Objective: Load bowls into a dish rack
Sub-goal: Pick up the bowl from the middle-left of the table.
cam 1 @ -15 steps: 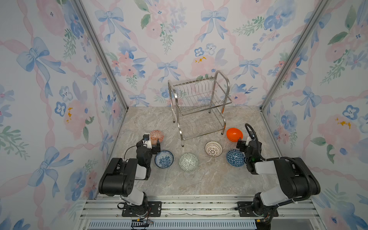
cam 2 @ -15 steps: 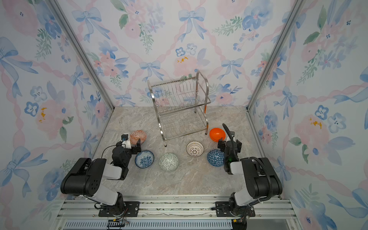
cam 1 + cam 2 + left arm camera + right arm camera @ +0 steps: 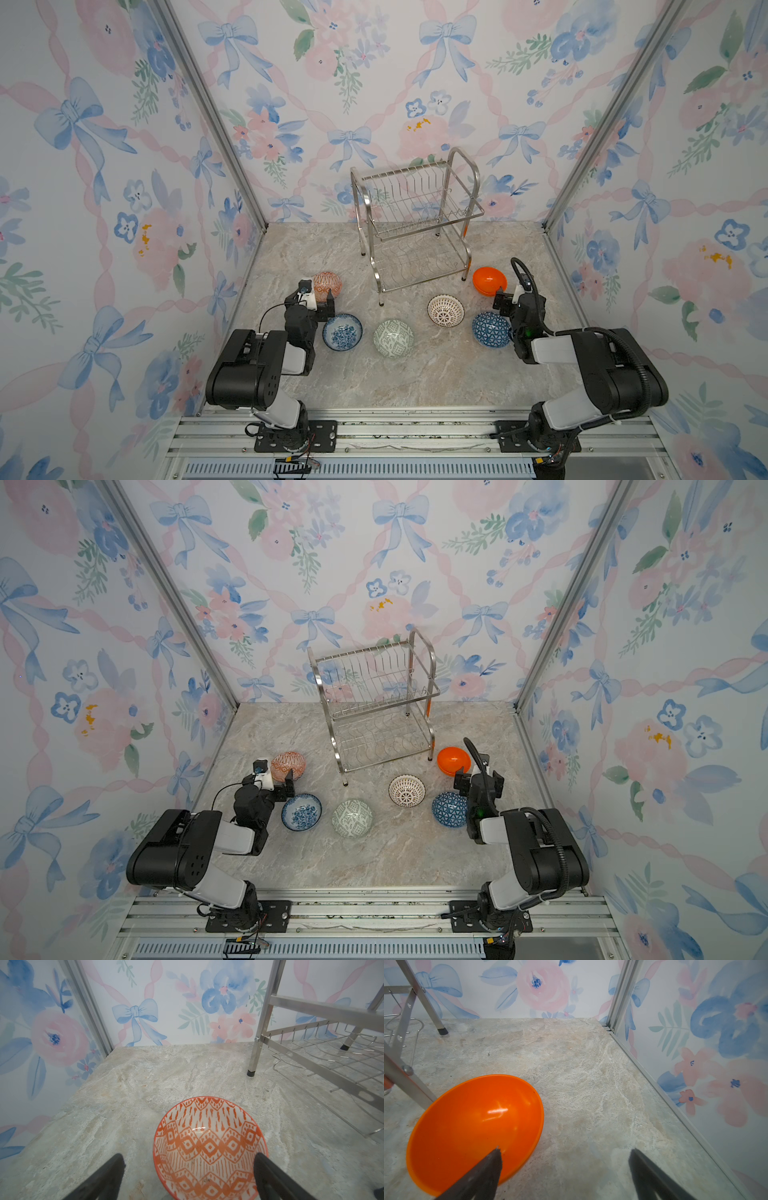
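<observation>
The steel dish rack [image 3: 417, 226] stands empty at the back of the table. In front of it lie all six bowls: red-orange patterned [image 3: 327, 284], blue floral [image 3: 342, 331], green-grey [image 3: 393, 337], white lattice [image 3: 445, 310], blue with triangles [image 3: 491, 329] and plain orange [image 3: 489, 280]. My left gripper [image 3: 189, 1158] is open and low, with the red-orange bowl [image 3: 209, 1147] just ahead, one finger over its rim. My right gripper [image 3: 565, 1151] is open too. One of its fingers overlaps the orange bowl [image 3: 473, 1130], which sits beside a rack leg [image 3: 406, 1082].
Floral walls close in the marble table [image 3: 415, 386] on three sides. Aluminium corner posts [image 3: 557, 208] stand at the back corners. The right gripper [image 3: 517, 297] is near the right wall, and the left gripper [image 3: 311, 301] is near the left wall.
</observation>
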